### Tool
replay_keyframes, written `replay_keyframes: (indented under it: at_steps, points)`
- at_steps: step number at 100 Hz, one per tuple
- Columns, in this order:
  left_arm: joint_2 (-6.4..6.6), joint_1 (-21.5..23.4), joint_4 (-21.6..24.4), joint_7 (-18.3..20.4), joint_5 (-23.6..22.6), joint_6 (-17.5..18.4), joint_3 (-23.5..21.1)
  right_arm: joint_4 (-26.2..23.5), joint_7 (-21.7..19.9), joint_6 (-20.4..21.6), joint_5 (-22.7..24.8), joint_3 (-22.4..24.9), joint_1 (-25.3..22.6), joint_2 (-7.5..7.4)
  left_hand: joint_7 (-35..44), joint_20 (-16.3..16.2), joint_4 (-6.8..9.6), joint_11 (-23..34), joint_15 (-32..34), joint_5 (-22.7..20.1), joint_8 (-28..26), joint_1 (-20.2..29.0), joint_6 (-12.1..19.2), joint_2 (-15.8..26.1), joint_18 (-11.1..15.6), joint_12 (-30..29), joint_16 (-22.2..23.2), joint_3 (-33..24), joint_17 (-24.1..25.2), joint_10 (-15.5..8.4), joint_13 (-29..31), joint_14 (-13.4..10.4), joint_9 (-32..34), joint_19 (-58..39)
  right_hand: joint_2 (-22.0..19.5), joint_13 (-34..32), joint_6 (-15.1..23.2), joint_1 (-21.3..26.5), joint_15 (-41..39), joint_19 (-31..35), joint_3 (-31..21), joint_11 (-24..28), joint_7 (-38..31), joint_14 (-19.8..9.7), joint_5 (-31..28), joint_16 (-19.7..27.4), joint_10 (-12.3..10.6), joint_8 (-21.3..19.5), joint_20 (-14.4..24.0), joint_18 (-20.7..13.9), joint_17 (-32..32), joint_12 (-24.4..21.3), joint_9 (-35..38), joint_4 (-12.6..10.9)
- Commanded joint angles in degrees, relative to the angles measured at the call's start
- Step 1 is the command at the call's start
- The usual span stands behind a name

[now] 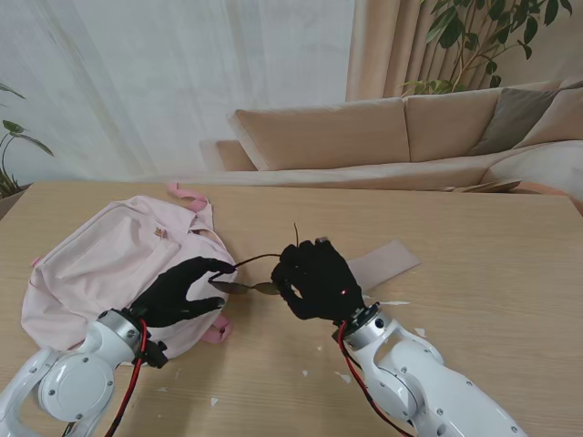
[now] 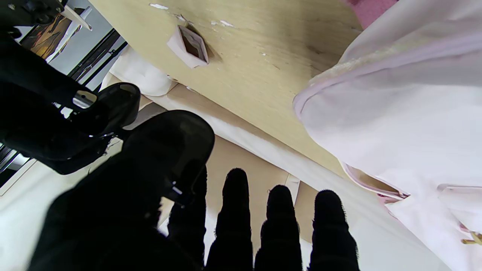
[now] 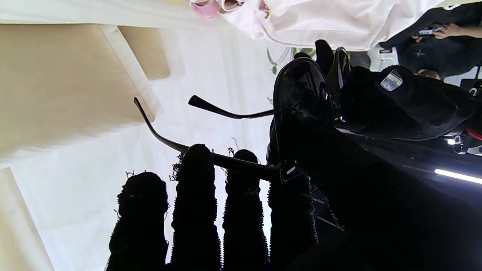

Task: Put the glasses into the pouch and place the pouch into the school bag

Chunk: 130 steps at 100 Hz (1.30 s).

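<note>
Glasses [image 1: 253, 284] at frame centre, lifted off surface [image 1: 474, 273], pinched by right hand, left hand [image 1: 178, 293] closing in. Pink bag [image 1: 100, 264] centre-left; beige pouch [image 1: 383, 264] right of centre.

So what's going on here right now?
The right hand holds a pair of dark glasses above the table. The right hand grips one end, with the arms still unfolded; the left hand is closing on the other lens. The pink bag lies on the left, under the left hand. The tan pouch lies flat just beyond the right hand. Nothing is packed yet.
</note>
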<state>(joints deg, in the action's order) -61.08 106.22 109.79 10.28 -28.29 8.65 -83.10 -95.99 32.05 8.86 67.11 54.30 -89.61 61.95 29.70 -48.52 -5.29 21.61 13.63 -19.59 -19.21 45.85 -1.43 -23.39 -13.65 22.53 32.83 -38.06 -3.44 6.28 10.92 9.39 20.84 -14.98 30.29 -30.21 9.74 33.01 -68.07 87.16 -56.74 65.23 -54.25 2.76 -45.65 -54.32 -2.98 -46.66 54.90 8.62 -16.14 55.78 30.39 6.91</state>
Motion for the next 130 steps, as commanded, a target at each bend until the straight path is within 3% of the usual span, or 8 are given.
replay_keyframes:
  at_steps: [1, 26, 46, 57, 92, 105, 118, 130]
  points:
    - [-0.56, 0.2, 0.4, -0.3, 0.1, 0.7, 0.5, 0.0, -0.6, -0.1, -0.2, -0.2, 0.0, 0.20, 1.6, -1.6, 0.69, 1.4, 2.2, -1.7, -0.9, 1.9, 0.5, 2.4, -0.4, 0.8, 1.3, 0.8, -0.7, -1.2, 1.5, 0.6, 1.6, -1.0, -2.9, -0.6, 9.1, 1.9, -1.1, 0.9, -2.4, 0.1, -1.4, -1.9, -1.0, 0.7, -0.2, -2.4, -0.1, -0.4, -0.1, 0.8, 0.7, -2.3]
    - [-0.86, 0.2, 0.4, -1.4, 1.9, 1.2, 1.0, 0.4, -0.8, -0.7, -0.6, -0.6, 0.5, 0.34, 6.1, -3.5, -1.38, 4.6, 8.7, -10.2, -2.2, 7.4, -0.1, 3.0, -2.1, 2.3, 2.2, 6.5, -4.2, 0.4, 6.0, 2.3, 10.4, -2.9, -3.1, -0.6, 9.4, 1.9, -1.1, 0.9, -2.0, 0.0, -1.1, -1.8, -0.8, 0.8, -0.2, -2.4, -0.2, -0.4, -0.1, 0.8, 0.6, -2.2]
    - [-1.20, 0.0, 0.1, -2.8, 3.0, 1.6, 1.5, 0.4, -1.0, -1.1, -0.7, -0.8, 0.7, 0.38, 12.3, -4.8, 1.07, 4.9, 14.9, -18.2, -0.5, 21.3, 3.1, 8.3, -3.3, 8.6, 3.5, 24.5, -5.4, 0.9, 11.2, 4.4, 20.1, -10.1, -3.2, -0.7, 9.4, 1.9, -1.2, 0.9, -1.8, -0.1, -0.9, -1.7, -0.7, 0.9, -0.1, -2.2, -0.2, -0.4, -0.1, 0.8, 0.6, -2.2]
    - [-1.12, 0.0, 0.3, -2.1, 4.2, 1.3, 1.4, 0.4, -1.1, -1.2, -0.7, -0.8, 0.7, 0.38, 15.6, 0.2, 2.23, 3.8, 18.9, -22.2, -1.1, 25.1, 2.3, 10.2, -2.9, 12.8, 5.6, 29.2, -1.1, 2.2, 12.5, 5.7, 24.7, -24.6, -3.3, -0.7, 9.5, 1.8, -1.1, 0.9, -1.7, -0.3, -0.5, -1.6, -0.3, 1.0, 0.0, -1.7, -0.2, -0.4, -0.1, 0.7, 0.7, -2.1]
    - [-1.20, -0.7, -0.6, -3.0, 3.1, 2.6, 1.5, -0.7, -1.8, -1.5, 0.0, -0.2, 0.0, 0.16, 22.1, 6.1, 3.06, 19.0, 35.4, -22.9, -7.5, 28.1, 1.6, 9.2, -5.6, 19.9, 12.4, 27.5, -4.3, 5.4, 24.0, 8.9, 35.6, -46.6, 0.1, 2.0, 8.1, -4.9, 1.4, -2.4, -2.6, -7.3, 1.7, -0.6, 9.8, 5.1, 0.2, 10.7, -1.3, 1.0, 1.3, -4.7, -1.0, -1.9]
    - [-1.46, -0.9, -0.9, -4.4, 2.4, 2.5, 1.8, -1.8, -2.5, -1.4, 0.2, 0.4, -0.7, 0.08, 22.7, 7.2, 2.12, 21.6, 38.0, -23.3, -12.0, 27.0, 1.7, 8.4, -6.0, 23.6, 14.1, 23.1, -4.6, 5.8, 24.6, 9.2, 35.9, -49.1, -0.2, 3.5, 4.2, -8.9, 3.9, -3.7, -1.5, -8.7, 3.1, -0.3, 15.8, 8.0, 0.2, 11.5, -1.4, 1.2, 2.4, -7.0, -3.1, -2.7]
    - [-1.64, -1.1, -1.1, -5.3, 2.3, 2.2, 2.0, -2.6, -2.9, -1.3, 0.4, 0.8, -1.3, 0.03, 24.0, 7.1, 1.74, 22.8, 38.9, -23.2, -14.4, 26.6, 2.2, 8.4, -6.0, 25.8, 14.7, 21.4, -4.7, 5.3, 24.7, 9.1, 35.8, -49.8, -6.6, 4.7, -1.6, -13.4, 6.2, -5.1, 2.9, -10.0, 14.8, 0.2, 18.6, 10.4, 0.7, 9.2, -1.2, 1.6, 3.2, -9.6, -5.1, -8.3]
    - [-1.81, -1.3, -1.2, -5.9, 2.8, 2.1, 2.2, -3.2, -3.0, -1.3, 0.5, 1.1, -1.8, -0.01, 24.2, 7.1, 1.03, 23.3, 39.6, -23.6, -17.3, 25.4, 2.6, 8.1, -6.1, 27.9, 15.5, 18.2, -4.9, 6.9, 25.0, 9.3, 36.1, -50.4, -6.7, 4.9, -3.2, -14.3, 7.3, -5.6, 4.8, -10.8, 19.7, 0.5, 21.1, 11.0, 0.8, 11.2, -1.3, 1.8, 3.4, -10.4, -5.6, -7.9]
